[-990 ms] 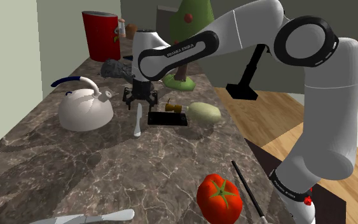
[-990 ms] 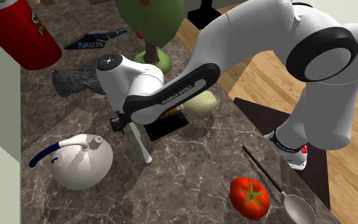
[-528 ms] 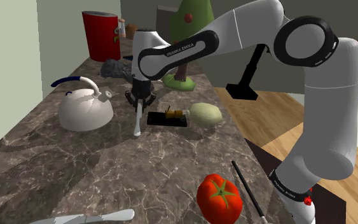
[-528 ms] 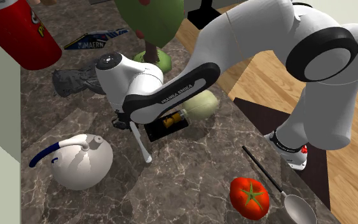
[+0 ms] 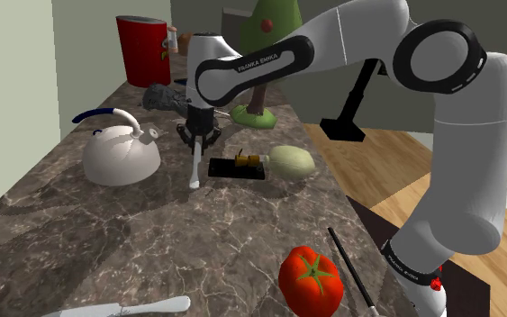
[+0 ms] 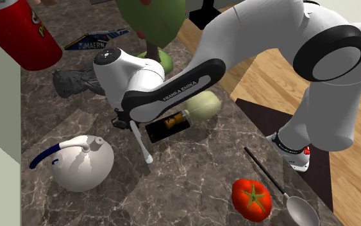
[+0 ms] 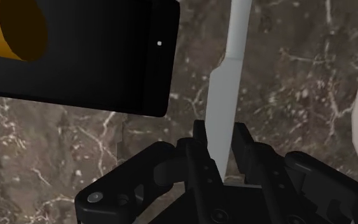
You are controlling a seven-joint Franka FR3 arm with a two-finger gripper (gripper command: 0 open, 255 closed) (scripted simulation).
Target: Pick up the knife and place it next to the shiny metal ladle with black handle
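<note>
The black gripper (image 5: 195, 137) is pointing down over the marble counter (image 5: 107, 234). Its 2 fingers are standing narrow and clasping the white knife (image 5: 194, 167) by 1 end, as the wrist view shows. The knife is lying roughly level between the fingers, just right of the white kettle (image 5: 121, 155) and just left of the black slab (image 5: 238, 168) in the shoulder view. Whether it is touching the counter, I cannot tell. The ladle (image 6: 299, 209), black-handled with a metal bowl, is lying well apart from the knife at the counter's near right, beside the tomato (image 5: 311, 279).
</note>
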